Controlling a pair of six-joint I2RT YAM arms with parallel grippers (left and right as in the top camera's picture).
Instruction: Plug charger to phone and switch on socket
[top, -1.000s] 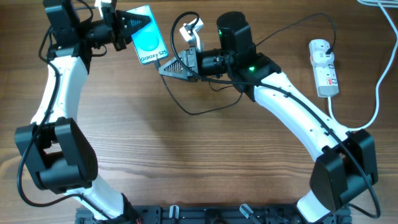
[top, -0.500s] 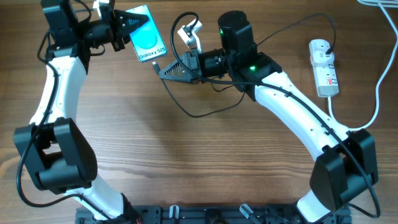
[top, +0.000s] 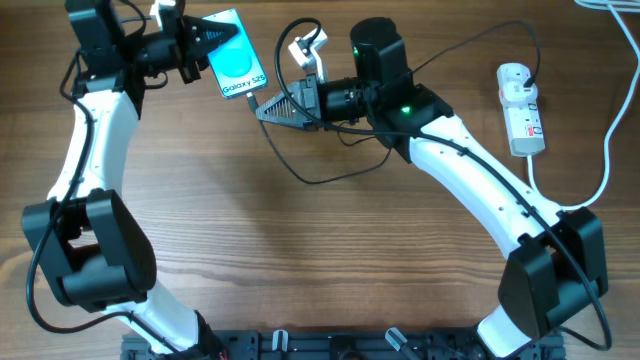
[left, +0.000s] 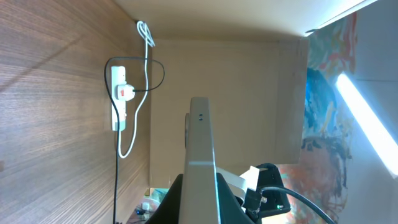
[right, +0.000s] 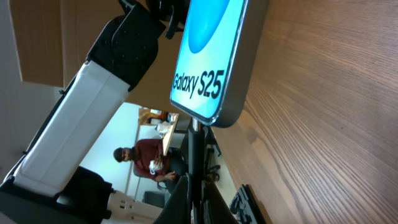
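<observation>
The phone, teal-blue with "Galaxy S25" text, is held off the table at the back left by my left gripper, which is shut on its top end. In the left wrist view the phone shows edge-on between the fingers. My right gripper is shut on the charger plug, whose tip sits at the phone's bottom edge. In the right wrist view the plug meets the phone at its port. The black cable loops over the table. The white socket lies at the far right.
A thick white cable runs from the socket along the right edge. A white clip-like part sits behind the right gripper. The arm bases stand at the front edge. A wall is behind the table.
The phone and left gripper shifted slightly left and up a second ago. The right gripper brought the plug tip up to the phone's bottom edge. Little moved in the last half second.
</observation>
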